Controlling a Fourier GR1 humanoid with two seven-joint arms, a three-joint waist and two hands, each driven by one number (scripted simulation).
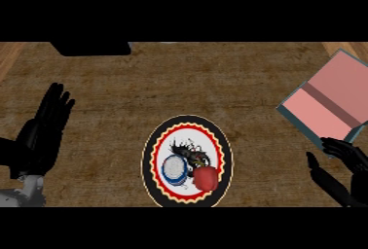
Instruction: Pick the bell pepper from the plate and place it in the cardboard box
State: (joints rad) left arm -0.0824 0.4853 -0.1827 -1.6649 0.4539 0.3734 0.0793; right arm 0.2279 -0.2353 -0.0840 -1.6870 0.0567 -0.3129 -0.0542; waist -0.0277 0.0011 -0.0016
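**Pepper sits left of our right hand, box just beyond it**

Brown wooden counter fills our view, and we're looking steeply down on it. Centre stage, toward the near edge, is the plate (159,146) with its black rim and scalloped red-and-yellow band. On its near-right part lies the bell pepper (206,178), red and rounded, no clear long axis from up here, touching a small blue-and-white round thing (174,169) on its left.

Now the relation that matters: our right hand (343,163) shows at the right edge, fingers spread and holding nothing, and the pepper lies to its left and slightly nearer. That hand is the closer one, we judge. Our left hand (45,129) rests open at the left edge, fingers straight and pointing away, well apart from the plate and farther from the pepper.

And the cardboard box (332,95) sits at the far right, pinkish inside, its near corner just beside our right hand's fingertips. So we reckon on a sideways reach left for the pepper, then a carry back right and away.
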